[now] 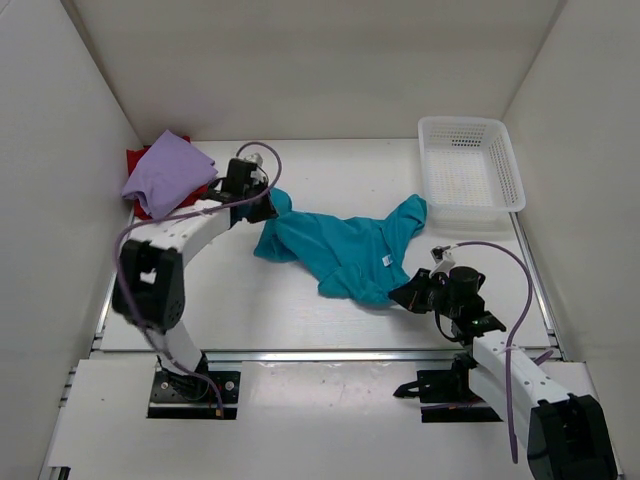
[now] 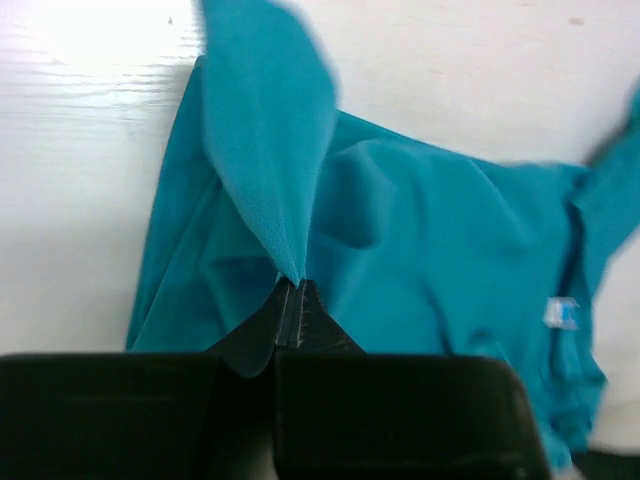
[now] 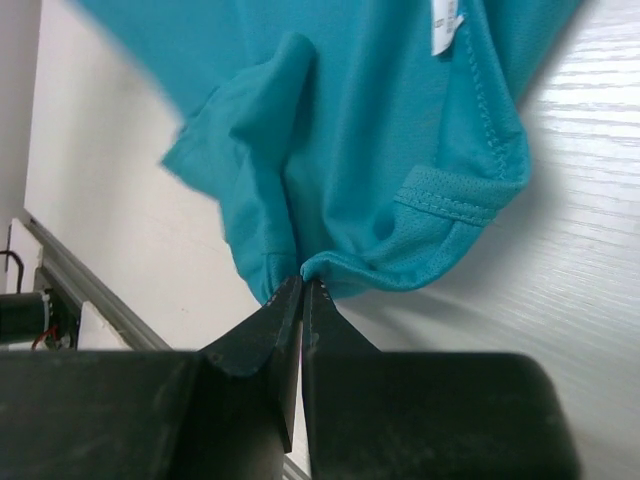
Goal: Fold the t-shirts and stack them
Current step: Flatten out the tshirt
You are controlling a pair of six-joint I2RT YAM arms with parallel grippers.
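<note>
top external view puts the task about two thirds done, by my reading: the lavender t-shirt [image 1: 168, 172] lies folded on top of the red t-shirt [image 1: 135, 160] at the far left corner of the counter [image 1: 300, 320], though most of the red one is covered, so its fold cannot be checked. the teal t-shirt [image 1: 345, 250] lies crumpled across the middle of the counter, unfolded and well apart from that pile. it has yet to be straightened, folded and stacked. the white basket [image 1: 470, 165] stands at the far right, clear of the cloth.

from above, the left fingers [image 1: 262, 207] meet the shirt's left end and the right fingers [image 1: 412, 296] its near right edge, but the grip itself is too small to read. the wrist views settle it. left wrist shows the left fingers [image 2: 262, 345] shut tight, with a raised fold of teal cloth pinched at their tips. right wrist shows the right fingers [image 3: 265, 335] shut on a stitched edge.
</note>
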